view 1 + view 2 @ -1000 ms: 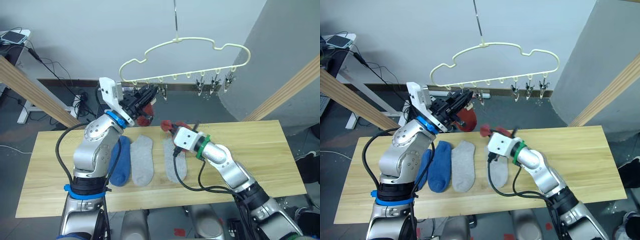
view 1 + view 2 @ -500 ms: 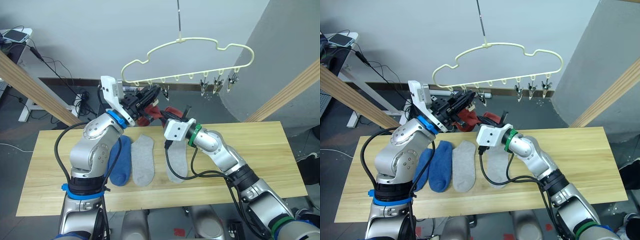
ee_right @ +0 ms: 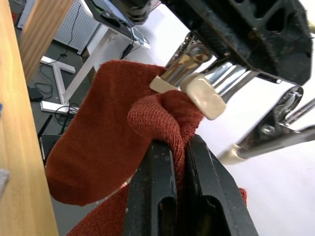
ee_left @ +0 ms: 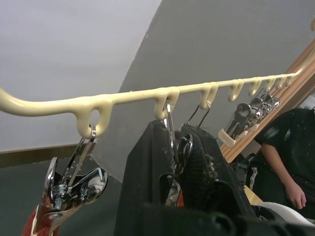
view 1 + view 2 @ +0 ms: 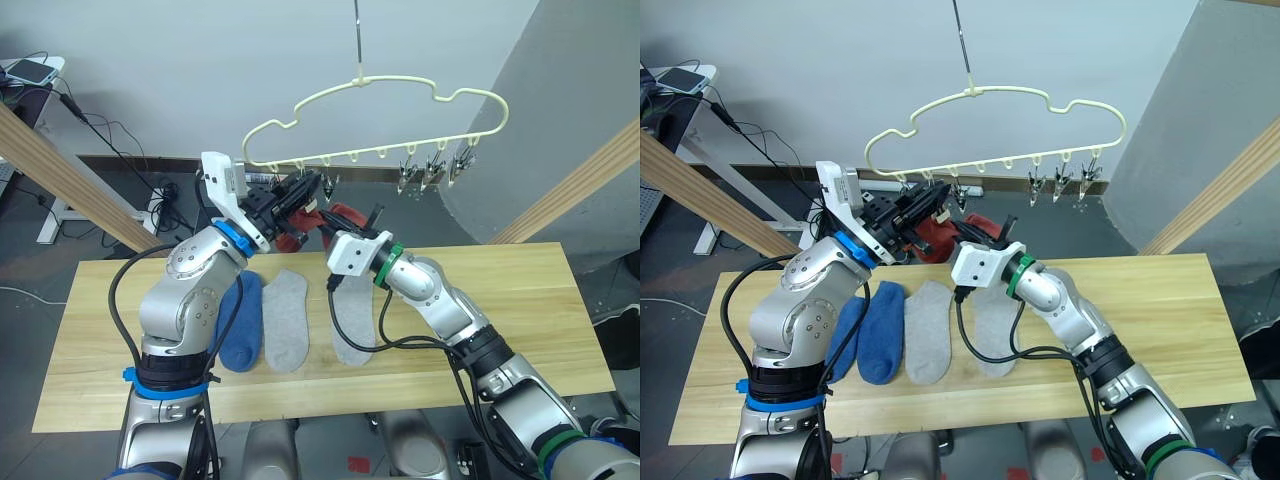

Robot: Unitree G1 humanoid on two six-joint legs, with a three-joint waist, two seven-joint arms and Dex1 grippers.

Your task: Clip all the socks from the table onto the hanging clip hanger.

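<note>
The right gripper (image 3: 179, 147) pinches the soft, limp brick-red knit sock (image 3: 103, 147) at its bunched edge. The left gripper (image 4: 177, 147) squeezes a metal clip (image 4: 172, 142) just above; feed that edge there.

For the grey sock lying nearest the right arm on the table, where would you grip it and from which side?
Take the grey sock at its far, open cuff end, coming straight down from above. It lies flat and lengthwise on the table, so only a top pinch can gather the fabric. Its left edge lies close to the other grey sock, so the cuff probably gives the clips on the hanger a free edge.
</note>
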